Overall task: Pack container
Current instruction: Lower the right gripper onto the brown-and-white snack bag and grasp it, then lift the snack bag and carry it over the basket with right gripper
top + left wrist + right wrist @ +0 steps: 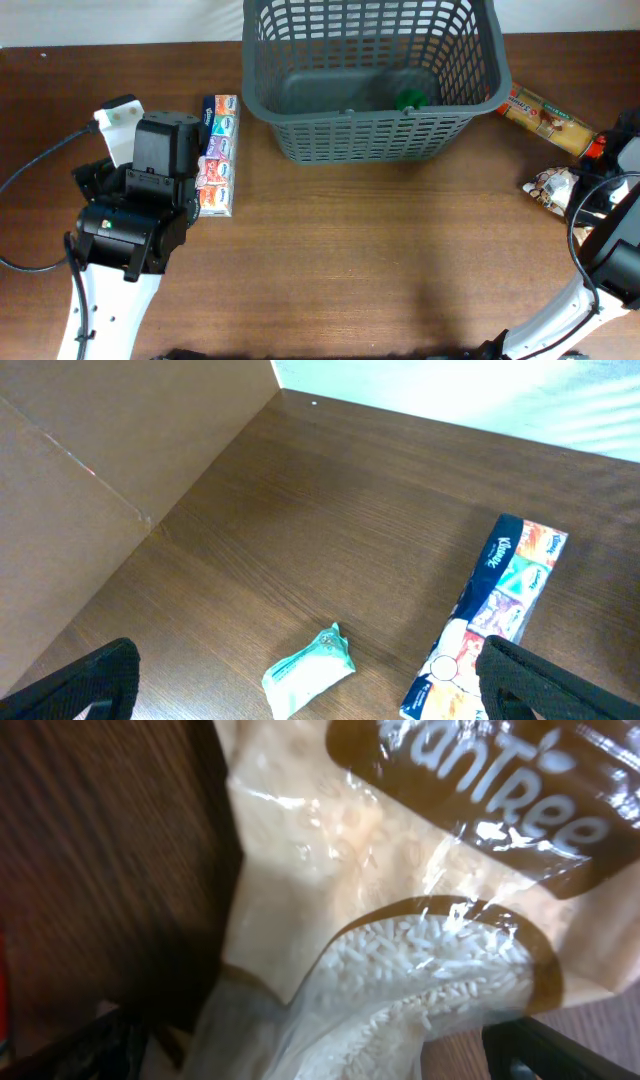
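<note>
The basket [370, 130] stood at the far middle of the desk [400, 260]. The left tool [308, 688] hung open above the desk beside a pack of tissues [505, 600]; the right tool [315, 1055] gaped open close over a bag of rice [400, 880]

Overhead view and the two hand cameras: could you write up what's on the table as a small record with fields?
basket: dark grey, far middle of the table, outside both hands
green item: small, inside the basket
tissue pack: on the table, left of the basket
teal packet: small, on the table below the left hand
brown packet: just right of the basket, outside it
rice bag: on the table, far right
left hand: open, holding nothing
right hand: open, close over the rice bag
</note>
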Tool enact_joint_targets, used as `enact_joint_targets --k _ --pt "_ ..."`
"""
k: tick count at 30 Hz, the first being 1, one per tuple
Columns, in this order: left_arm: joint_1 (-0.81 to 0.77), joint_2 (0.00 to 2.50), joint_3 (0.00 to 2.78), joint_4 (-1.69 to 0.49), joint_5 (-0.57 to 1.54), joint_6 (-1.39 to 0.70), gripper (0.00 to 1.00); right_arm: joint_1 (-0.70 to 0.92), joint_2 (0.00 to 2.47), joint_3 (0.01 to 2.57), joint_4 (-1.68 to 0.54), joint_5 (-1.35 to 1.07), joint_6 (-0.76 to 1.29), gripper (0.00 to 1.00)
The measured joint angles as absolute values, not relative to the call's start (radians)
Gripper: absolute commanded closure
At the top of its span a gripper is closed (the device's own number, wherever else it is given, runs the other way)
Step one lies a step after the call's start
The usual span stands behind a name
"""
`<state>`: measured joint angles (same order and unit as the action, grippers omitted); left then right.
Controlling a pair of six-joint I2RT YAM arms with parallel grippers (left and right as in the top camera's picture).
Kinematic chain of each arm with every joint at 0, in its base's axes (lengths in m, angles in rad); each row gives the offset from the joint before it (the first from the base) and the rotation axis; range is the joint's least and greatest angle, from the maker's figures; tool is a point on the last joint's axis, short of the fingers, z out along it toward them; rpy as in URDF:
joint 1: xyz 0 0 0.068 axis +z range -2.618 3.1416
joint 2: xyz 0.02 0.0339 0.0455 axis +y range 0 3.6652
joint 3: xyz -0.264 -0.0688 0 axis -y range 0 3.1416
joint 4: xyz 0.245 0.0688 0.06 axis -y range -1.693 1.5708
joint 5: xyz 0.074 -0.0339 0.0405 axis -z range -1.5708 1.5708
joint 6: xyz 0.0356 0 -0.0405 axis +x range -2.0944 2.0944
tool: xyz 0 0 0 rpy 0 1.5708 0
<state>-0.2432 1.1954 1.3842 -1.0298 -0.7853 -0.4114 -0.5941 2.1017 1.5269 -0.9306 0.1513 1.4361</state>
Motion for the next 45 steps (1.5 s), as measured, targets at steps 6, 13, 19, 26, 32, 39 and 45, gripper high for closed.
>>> enact_joint_targets --k 6,13,19,26,32,39,45 --pt "-0.243 1.195 1.384 -1.03 -0.785 -0.411 0.0 -0.595 2.101 1.512 -0.896 0.11 1.435 0.01" --pt "-0.243 1.195 1.384 -1.03 -0.785 -0.411 0.0 -0.595 2.102 1.51 -0.892 0.087 1.433 0.01" --pt "-0.243 1.195 1.384 -1.03 -0.785 -0.411 0.0 -0.595 2.102 1.482 -0.881 0.084 1.432 0.01" --pt "-0.243 1.195 1.384 -1.03 -0.785 -0.412 0.0 -0.595 2.102 1.473 -0.882 0.084 1.431 0.01" --pt "-0.243 1.195 1.384 -1.03 -0.785 -0.411 0.0 -0.595 2.102 1.473 -0.925 0.084 1.425 0.39" --pt "-0.243 1.195 1.384 -1.03 -0.785 -0.411 0.01 -0.595 2.097 1.475 -1.004 0.084 1.412 0.96" --pt "-0.243 1.195 1.384 -1.03 -0.785 -0.411 0.0 -0.595 2.09 1.475 -1.013 0.083 1.308 0.96"
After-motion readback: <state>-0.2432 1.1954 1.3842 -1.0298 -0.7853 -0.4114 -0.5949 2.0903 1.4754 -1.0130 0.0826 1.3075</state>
